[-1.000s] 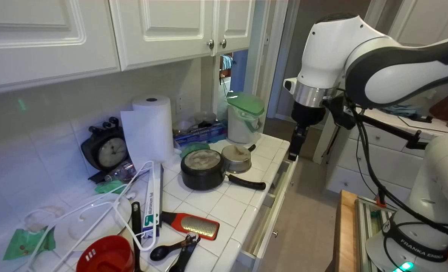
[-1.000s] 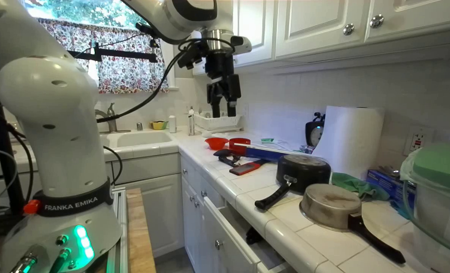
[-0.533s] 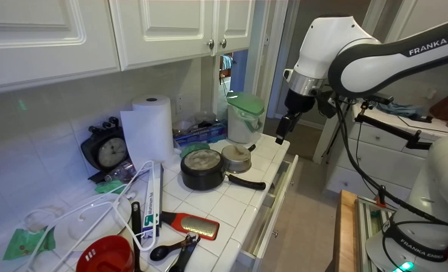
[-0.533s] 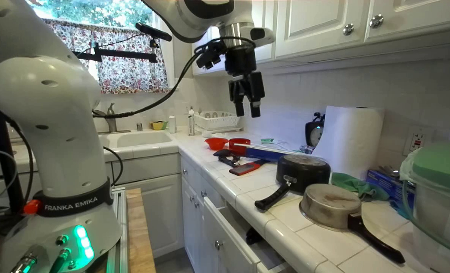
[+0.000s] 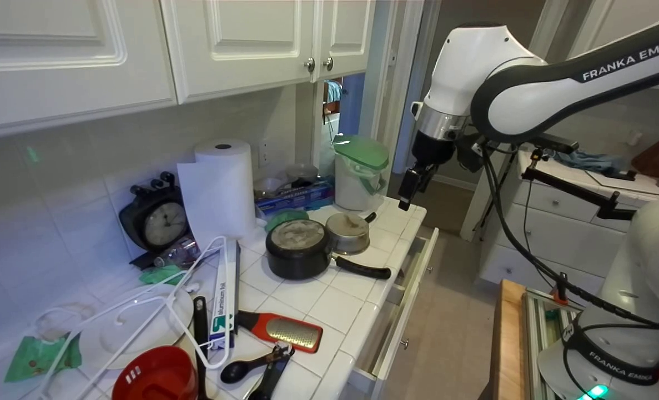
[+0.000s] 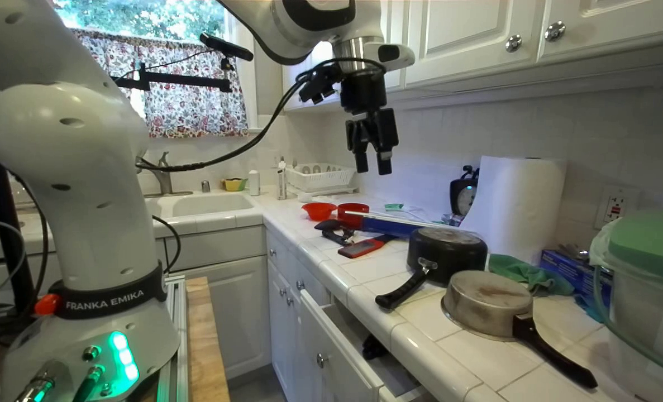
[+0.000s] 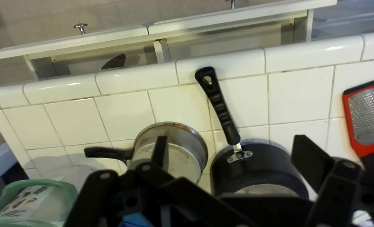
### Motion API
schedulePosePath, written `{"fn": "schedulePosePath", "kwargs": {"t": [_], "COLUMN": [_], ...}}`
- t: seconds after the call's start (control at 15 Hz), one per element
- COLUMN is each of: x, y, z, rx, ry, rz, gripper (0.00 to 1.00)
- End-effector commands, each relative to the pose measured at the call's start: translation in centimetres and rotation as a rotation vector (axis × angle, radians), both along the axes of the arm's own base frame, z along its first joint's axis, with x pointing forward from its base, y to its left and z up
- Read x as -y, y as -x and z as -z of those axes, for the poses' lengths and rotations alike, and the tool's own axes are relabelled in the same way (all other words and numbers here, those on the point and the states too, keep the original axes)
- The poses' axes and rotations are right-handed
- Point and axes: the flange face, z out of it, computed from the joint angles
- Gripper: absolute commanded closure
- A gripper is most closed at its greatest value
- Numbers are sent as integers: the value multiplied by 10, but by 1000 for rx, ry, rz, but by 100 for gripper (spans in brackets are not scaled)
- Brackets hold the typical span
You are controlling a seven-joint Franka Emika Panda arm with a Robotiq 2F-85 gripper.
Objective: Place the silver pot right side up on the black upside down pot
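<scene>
Finding: the gripper (image 6: 373,167) hangs raised above the tiled counter (image 5: 329,303), fingers spread, nothing between them, well apart from both pots. The silver saucepan (image 6: 486,308) rests inverted on the tile, base up, just beside the black saucepan (image 6: 446,259); contact between the two cannot be confirmed. Its dark handle (image 6: 554,353) points away from the black saucepan, ending near the green-lidded bucket (image 5: 356,189). The black saucepan is likewise base up, that grey base bare.

Assessment: the step in hand appears to be the approach to the silver saucepan, with the placing not yet done. Recommended practice: line the fingers up across the handle, close to the pot body, since a grip far out would probably let the pan twist. Lift straight up before any sideways travel, as the neighbouring wall is easily knocked. A half turn looks necessary to bring the mouth upward; make it high and slowly. Centre over the grey base, lower until flat, and release only once steady
</scene>
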Motion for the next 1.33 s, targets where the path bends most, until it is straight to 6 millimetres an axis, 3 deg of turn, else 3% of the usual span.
{"fn": "schedulePosePath", "kwargs": {"t": [0.0, 0.27, 0.67, 0.73, 1.07, 1.27], "x": [34, 71, 104, 93, 102, 128], "y": [-16, -35, -76, -57, -73, -83], "z": [5, 20, 47, 38, 49, 62], "rx": [64, 115, 154, 145, 136, 179], "ry": [34, 1, -18, -39, -36, -11], "rz": [184, 404, 554, 514, 542, 739], "gripper": [0, 0, 0, 0, 0, 0]}}
